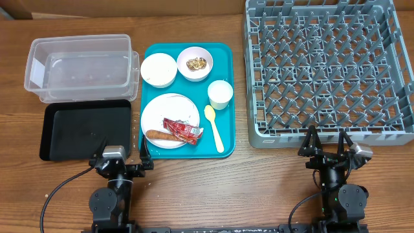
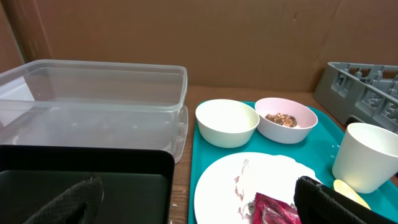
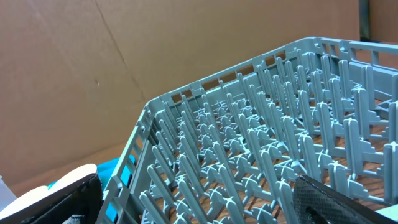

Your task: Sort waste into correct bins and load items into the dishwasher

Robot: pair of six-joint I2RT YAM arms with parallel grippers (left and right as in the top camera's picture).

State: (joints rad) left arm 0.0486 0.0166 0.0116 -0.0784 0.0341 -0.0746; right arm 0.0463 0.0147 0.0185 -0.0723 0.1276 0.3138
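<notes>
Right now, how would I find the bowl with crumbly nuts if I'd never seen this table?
Start at the teal plastic tray in the middle of the wooden table. Two small round white bowls sit along its far edge; pick the one nearer the grey pegged dish rack. Only it holds brown nutty crumbs.

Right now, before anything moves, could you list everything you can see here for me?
tub: one, clear, far left at the back
shallow tray: one, black, in front of the tub
serving tray: one, teal, middle
plain bowl: one, white, back of serving tray
second bowl: one, white, beside the first
crumbs: small heap, brown, in second bowl
cup: one, white, serving tray's right side
plate: one, pale, front of serving tray
wrapper: one, red, on plate
sausage: one, brown, on plate
crumpled paper: one, white, on plate
spoon: one, pale yellow, right of plate
dish rack: one, grey, right
left fingers: pair, black, open, by shallow tray
right fingers: pair, black, open, before dish rack
</notes>
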